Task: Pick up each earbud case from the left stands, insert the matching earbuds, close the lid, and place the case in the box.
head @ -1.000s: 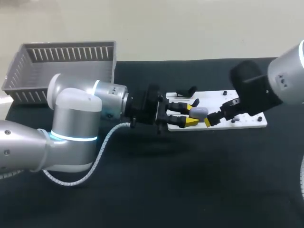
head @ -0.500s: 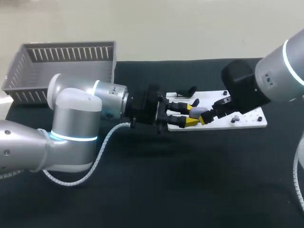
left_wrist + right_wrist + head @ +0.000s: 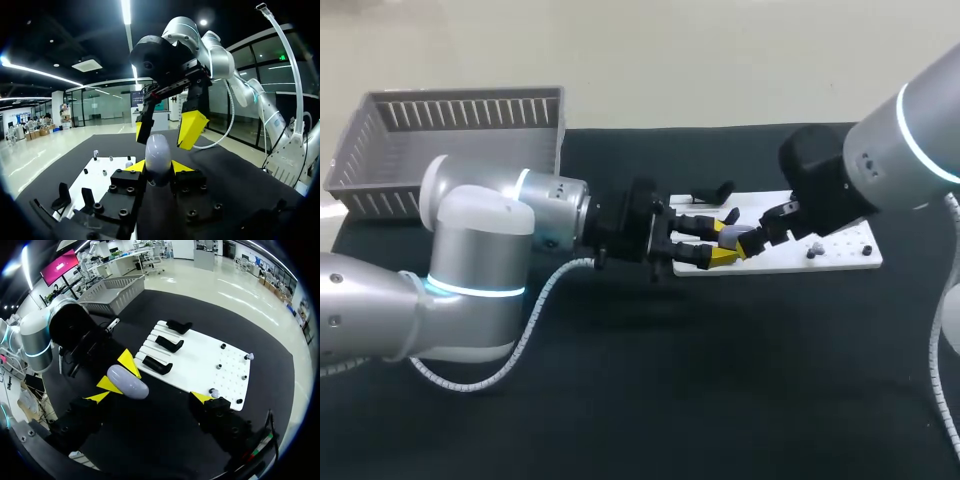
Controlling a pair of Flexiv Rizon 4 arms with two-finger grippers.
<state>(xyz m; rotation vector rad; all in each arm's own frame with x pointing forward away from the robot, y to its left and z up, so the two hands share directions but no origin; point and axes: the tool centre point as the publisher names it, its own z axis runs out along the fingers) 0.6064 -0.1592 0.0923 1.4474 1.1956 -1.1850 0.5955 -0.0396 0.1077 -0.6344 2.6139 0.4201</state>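
Left gripper (image 3: 159, 166) clenches the case (image 3: 156, 150); right gripper (image 3: 166, 129), spread open just beside the case, could knock it loose if it closes off-centre.

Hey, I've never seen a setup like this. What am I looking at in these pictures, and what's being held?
These are two robot arms at a black table. One picture looks down from above; the two round ones come from cameras on each arm's wrist. The left pincer is shut on a small grey earbud case. The right pincer is open, close by it. On the table lie a white board with black stands and a grey slatted box.
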